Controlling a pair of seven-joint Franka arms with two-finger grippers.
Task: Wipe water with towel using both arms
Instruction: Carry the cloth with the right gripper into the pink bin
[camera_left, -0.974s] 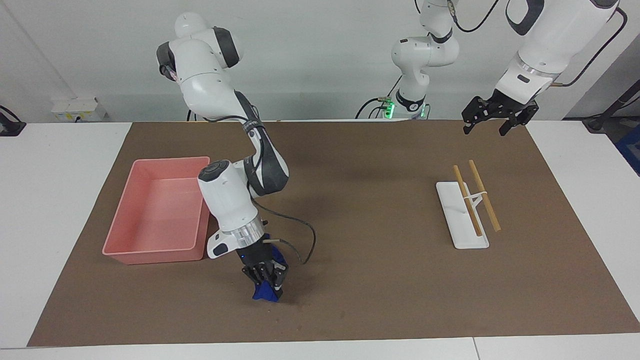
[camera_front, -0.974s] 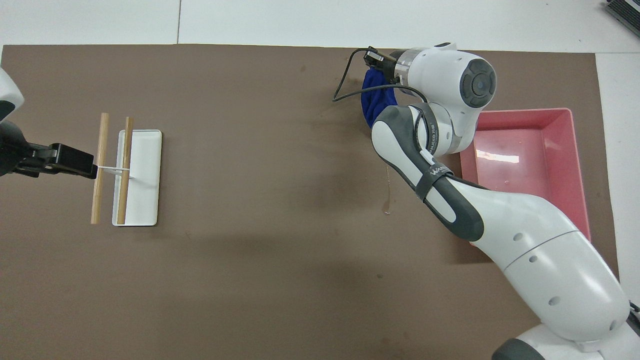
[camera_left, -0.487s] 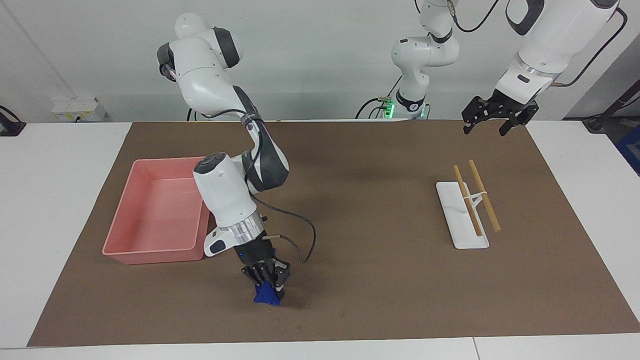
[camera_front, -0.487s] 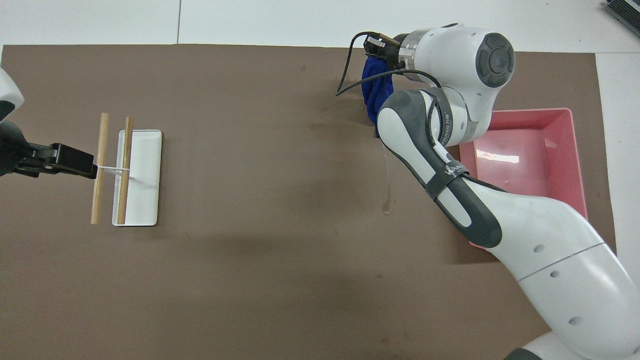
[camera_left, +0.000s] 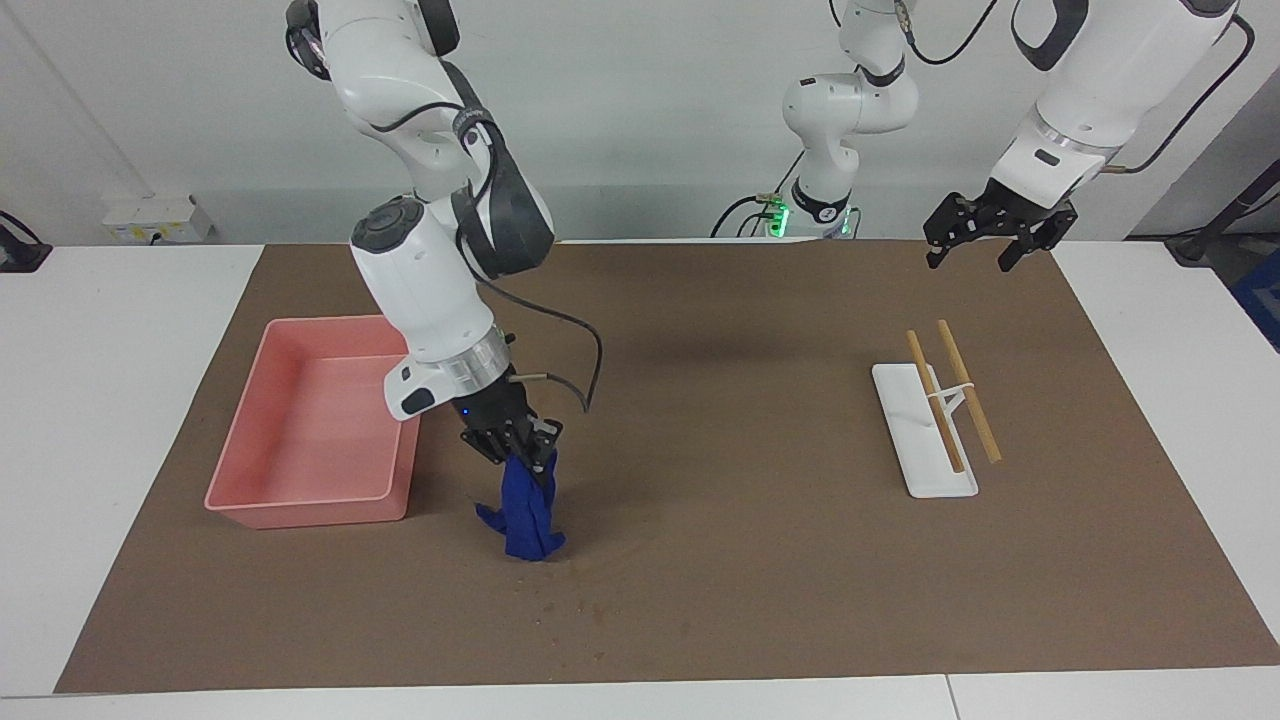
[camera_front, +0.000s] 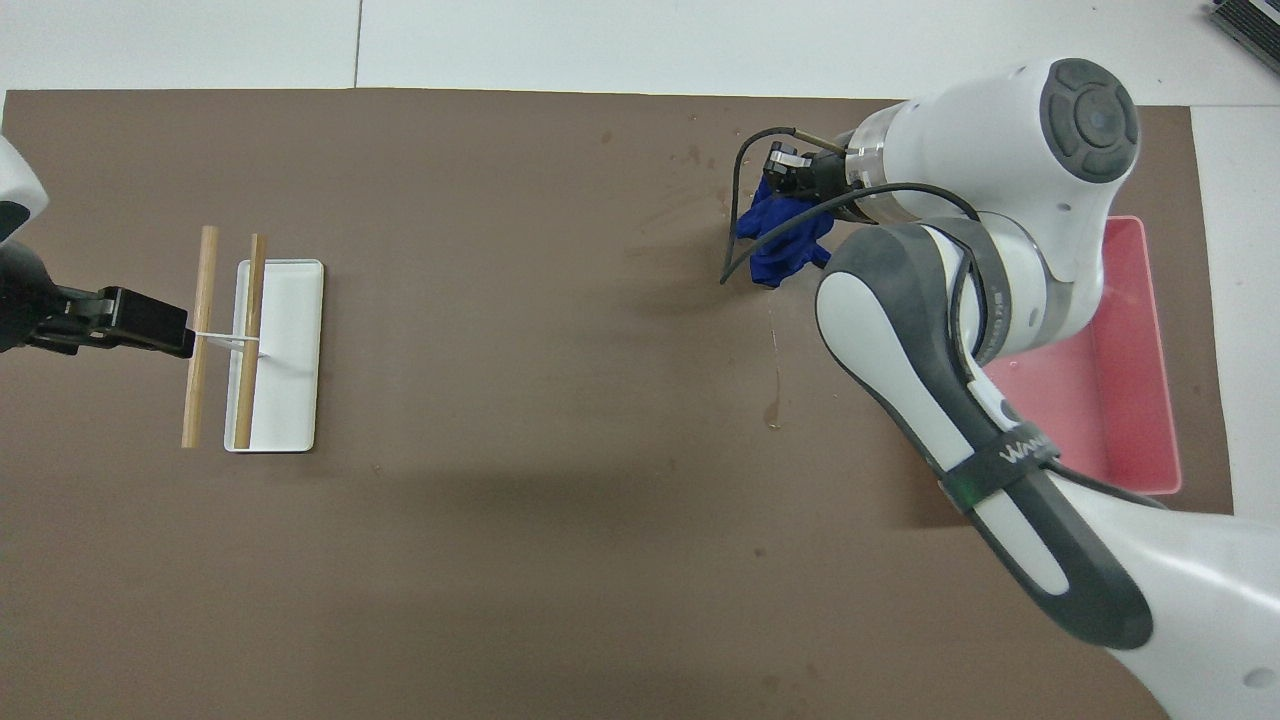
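My right gripper (camera_left: 518, 452) is shut on the top of the royal-blue towel (camera_left: 524, 515), which hangs down in loose folds with its lower end at the brown mat, beside the pink tray (camera_left: 305, 502). In the overhead view the towel (camera_front: 785, 238) shows just past the right gripper (camera_front: 797, 178). Thin wet streaks and drops lie on the mat (camera_front: 774, 375) nearer to the robots than the towel, and faint smears (camera_front: 685, 205) lie beside it. My left gripper (camera_left: 972, 258) is open and empty, held in the air at the left arm's end of the table, where the arm waits.
The pink tray (camera_front: 1150, 400) sits at the right arm's end, partly covered by the right arm in the overhead view. A white stand with two wooden sticks (camera_left: 928, 432) lies at the left arm's end, and it also shows in the overhead view (camera_front: 280, 350).
My right gripper has risen and drawn toward the robots with the towel. The towel, bunched on the mat before, now hangs stretched out. The left arm has not moved.
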